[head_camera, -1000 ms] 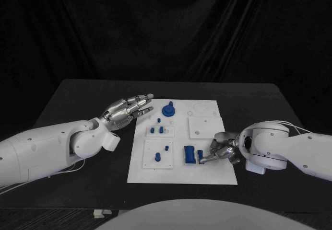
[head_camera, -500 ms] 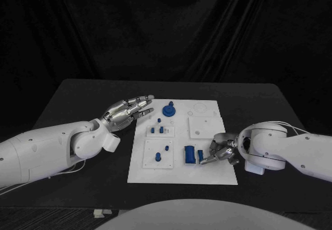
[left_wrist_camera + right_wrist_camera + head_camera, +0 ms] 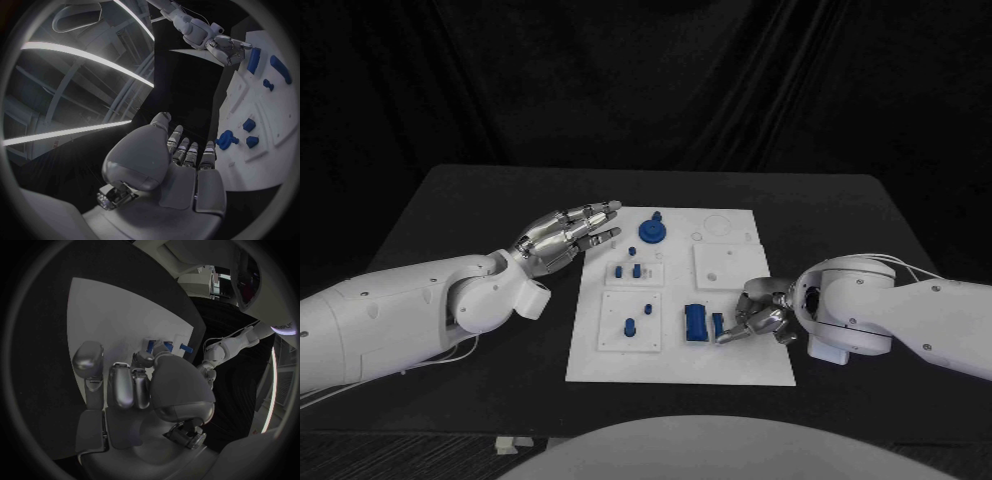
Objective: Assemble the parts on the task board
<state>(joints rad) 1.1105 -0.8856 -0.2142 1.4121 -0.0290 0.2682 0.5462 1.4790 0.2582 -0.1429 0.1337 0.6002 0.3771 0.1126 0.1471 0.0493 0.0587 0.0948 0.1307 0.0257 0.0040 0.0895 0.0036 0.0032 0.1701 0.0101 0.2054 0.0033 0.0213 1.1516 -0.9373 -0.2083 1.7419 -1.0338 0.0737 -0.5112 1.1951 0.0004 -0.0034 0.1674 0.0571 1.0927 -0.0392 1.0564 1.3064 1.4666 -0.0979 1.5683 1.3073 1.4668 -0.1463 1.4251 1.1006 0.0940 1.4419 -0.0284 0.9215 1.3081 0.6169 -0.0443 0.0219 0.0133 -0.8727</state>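
- My right silver hand (image 3: 764,320) is down at the near right part of the flat white task board (image 3: 733,365), because the small blue peg-shaped part (image 3: 718,325) I am working on is there.
- My fingers on that hand are curled in close beside this little blue part. I think my fingertips are only next to it, but the fingers hide the touch, so I cannot be fully sure.
- Just beside it stands the taller blue block part (image 3: 694,323). I keep my hand low and near so the small part can go in next to the block.
- In the right wrist view, my curled fingers (image 3: 122,385) reach to the blue pieces (image 3: 157,346) on the white board.
- My left silver hand (image 3: 565,235) hangs above the dark table (image 3: 473,200) just beside the left edge of the board. Its fingers are spread out flat and hold nothing. I keep it there so it is out of the way but ready to help.
- The round blue knob part (image 3: 652,231) sits at the far end of the board, near my left fingertips.
- Two little blue pegs (image 3: 627,270) stand in a small white square, and more small blue bits (image 3: 635,322) lie in the bigger white square nearer to me. They wait there for their turn.
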